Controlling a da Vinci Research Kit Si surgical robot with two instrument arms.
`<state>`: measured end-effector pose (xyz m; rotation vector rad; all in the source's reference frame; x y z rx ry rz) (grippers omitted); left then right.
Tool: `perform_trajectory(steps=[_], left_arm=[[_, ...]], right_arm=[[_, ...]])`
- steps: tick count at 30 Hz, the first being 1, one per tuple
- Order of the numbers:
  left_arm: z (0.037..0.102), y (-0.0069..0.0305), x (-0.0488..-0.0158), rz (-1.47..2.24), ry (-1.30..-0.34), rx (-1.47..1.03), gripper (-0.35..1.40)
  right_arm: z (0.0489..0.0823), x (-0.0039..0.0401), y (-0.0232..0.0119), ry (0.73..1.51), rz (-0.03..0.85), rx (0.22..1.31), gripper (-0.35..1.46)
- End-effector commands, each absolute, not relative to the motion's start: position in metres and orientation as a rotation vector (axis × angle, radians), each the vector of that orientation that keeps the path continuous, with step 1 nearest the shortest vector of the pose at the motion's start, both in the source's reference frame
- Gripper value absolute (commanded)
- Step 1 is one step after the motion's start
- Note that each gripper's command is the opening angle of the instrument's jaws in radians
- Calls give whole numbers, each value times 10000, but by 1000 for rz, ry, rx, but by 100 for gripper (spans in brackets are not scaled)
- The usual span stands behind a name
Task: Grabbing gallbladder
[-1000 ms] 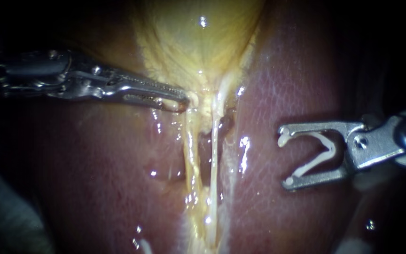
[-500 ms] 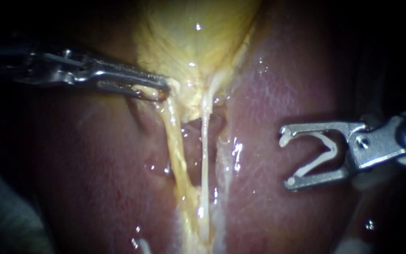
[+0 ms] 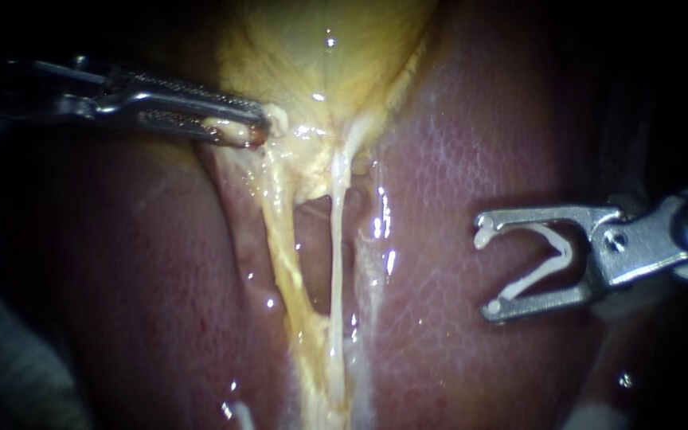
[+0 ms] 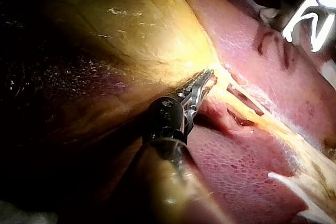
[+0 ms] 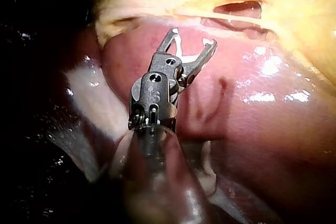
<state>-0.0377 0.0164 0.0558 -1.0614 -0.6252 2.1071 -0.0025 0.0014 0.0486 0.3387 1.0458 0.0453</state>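
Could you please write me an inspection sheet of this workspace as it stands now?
Surface: the liver, wet and glistening, lies on both sides of the middle.
Job's things: the gallbladder, yellow, sits at the top of the endoscope view; two pale strands run stretched from its lower end, with a gap between them.
Clutter: nothing seen.
Instruments: the left instrument is shut on the gallbladder's lower edge; the right instrument hangs over the liver, off to the side of the strands, and carries a white clip.
Cables: nothing seen.
Surroundings: dark beyond the tissue; nothing made out.
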Motion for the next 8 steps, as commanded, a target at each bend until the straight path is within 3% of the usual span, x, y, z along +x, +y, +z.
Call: perform_trajectory(steps=[1,8], left_arm=[[558,164,-377,2108,-625,-1061,-35],[560,166,-377,2108,-624,-1061,-35]], right_arm=[[486,-25,14,1046,45,339,47],[486,-25,14,1046,45,339,47]])
